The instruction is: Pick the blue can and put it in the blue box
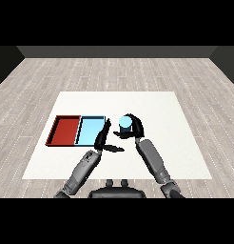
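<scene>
already the right robot hand (133, 128) is curling round the upright blue can (124, 123), with the blue box (91, 131) lying just to its left, beyond the left robot hand (102, 139), which is hanging with fingers relaxed.

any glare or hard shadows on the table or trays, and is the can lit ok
Head view: the white table is evenly lit, with no glare and no hard shadows; the red tray and blue tray read as flat colour; the blue can stands out clearly inside the curled right hand.

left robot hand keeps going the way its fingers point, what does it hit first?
Likely the light blue tray: the left robot hand has straight fingers aimed up and slightly right along that tray's right rim. Height above the rim is unclear, so it might pass over onto the table.
</scene>
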Motion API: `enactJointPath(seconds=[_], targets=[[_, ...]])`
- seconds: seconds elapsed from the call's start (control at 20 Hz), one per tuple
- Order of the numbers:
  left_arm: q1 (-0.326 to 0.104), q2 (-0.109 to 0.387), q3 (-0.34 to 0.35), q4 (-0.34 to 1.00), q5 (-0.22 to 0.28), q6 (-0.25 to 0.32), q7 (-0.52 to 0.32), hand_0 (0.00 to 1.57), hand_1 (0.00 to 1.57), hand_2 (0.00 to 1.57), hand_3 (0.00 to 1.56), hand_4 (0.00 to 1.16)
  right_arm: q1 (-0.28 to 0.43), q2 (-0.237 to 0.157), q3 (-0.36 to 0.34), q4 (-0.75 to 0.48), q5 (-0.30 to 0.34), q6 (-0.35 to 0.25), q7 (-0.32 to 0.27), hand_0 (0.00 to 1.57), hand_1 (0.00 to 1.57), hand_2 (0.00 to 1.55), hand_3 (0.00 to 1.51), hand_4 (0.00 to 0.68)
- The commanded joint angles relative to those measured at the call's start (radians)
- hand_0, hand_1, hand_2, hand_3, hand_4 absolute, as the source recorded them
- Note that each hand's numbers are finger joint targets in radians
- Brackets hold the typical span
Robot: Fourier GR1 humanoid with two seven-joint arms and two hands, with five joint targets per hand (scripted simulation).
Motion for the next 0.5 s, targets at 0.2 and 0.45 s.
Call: enactJointPath(seconds=[0.2, 0.45], targets=[[-0.118, 0.000, -0.080, 0.139, 0.144, 0.078, -0.040, 0.00, 0.00, 0.00, 0.00, 0.00, -0.084, 0.002, 0.057, 0.028, -0.083, -0.072, 0.006, 1.44, 1.44, 1.47, 1.36, 0.552], [-0.061, 0.000, -0.134, 0.056, 0.141, 0.147, -0.017, 0.00, 0.00, 0.00, 0.00, 0.00, 0.041, -0.009, 0.030, -0.066, -0.025, 0.027, -0.003, 1.44, 1.44, 1.46, 1.37, 0.553]])
